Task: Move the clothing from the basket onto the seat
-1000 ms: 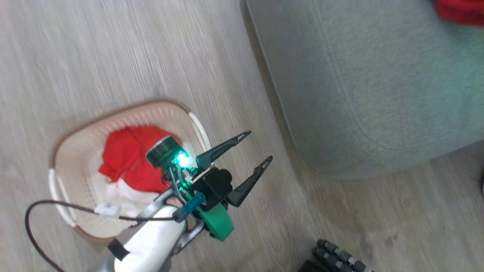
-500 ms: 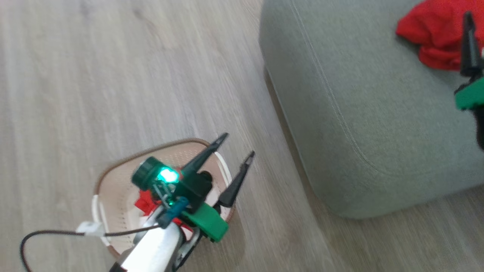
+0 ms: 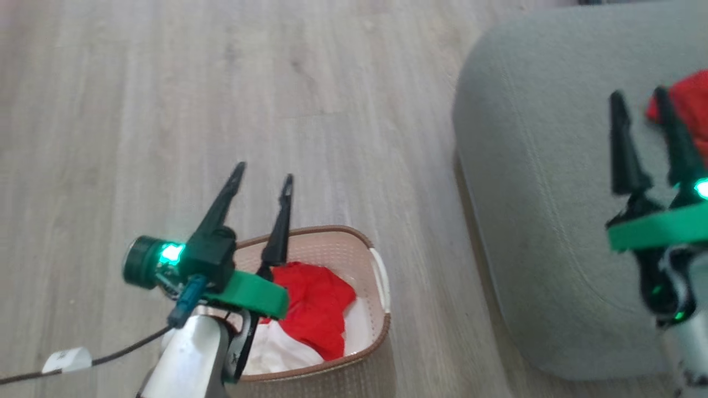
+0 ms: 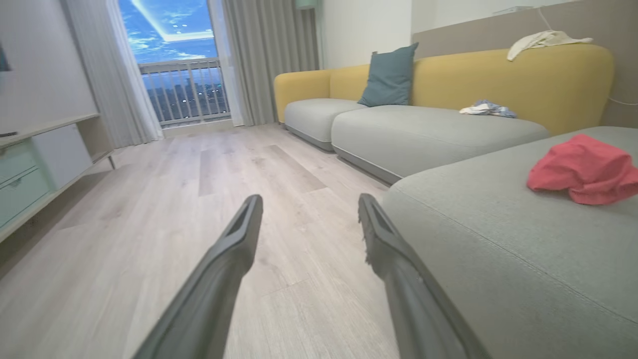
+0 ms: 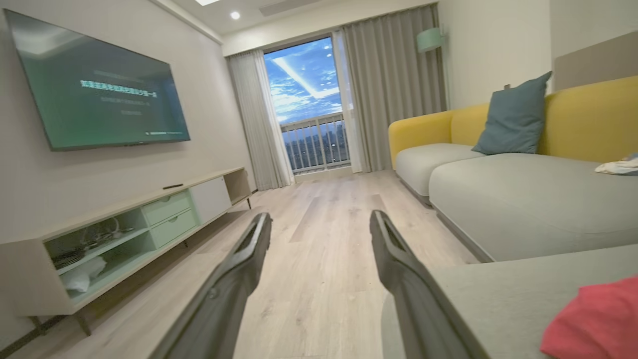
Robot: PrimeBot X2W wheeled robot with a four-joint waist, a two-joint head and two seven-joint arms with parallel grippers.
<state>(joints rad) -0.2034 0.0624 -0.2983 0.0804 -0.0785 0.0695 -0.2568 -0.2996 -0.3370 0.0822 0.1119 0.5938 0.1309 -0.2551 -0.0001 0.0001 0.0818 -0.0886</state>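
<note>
Head view, left side: the left gripper [image 3: 264,171] is raised above the floor [image 3: 166,83], its two fingers spread wide with nothing between them. Directly beneath its fingers and wrist sits the basket [image 3: 381,276], holding the clothing [image 3: 312,298]: a red piece uppermost, a white piece [image 3: 279,351] under it on the wrist side. No contact between fingers and fabric is evident; the fingertips point out past the basket's far rim.

To this gripper's right, across a strip of floor, lies the seat [image 3: 531,193]. The right gripper [image 3: 637,94] hovers over it, likewise spread wide and empty. To the right of its fingers a red garment [image 3: 688,105] rests on the cushion, clear of both fingers.

Left wrist view: well ahead of the fingers stand a yellow-backed sofa [image 4: 448,85] and a balcony window [image 4: 174,55].

Assessment: one garment appears delivered and the basket is not yet emptied. The step in hand is judged to be the approach for the next pick. That calls for the left gripper to tip downward, descend inside the rim, straddle a fold of the red piece, close on it and lift clear before crossing to the seat.
</note>
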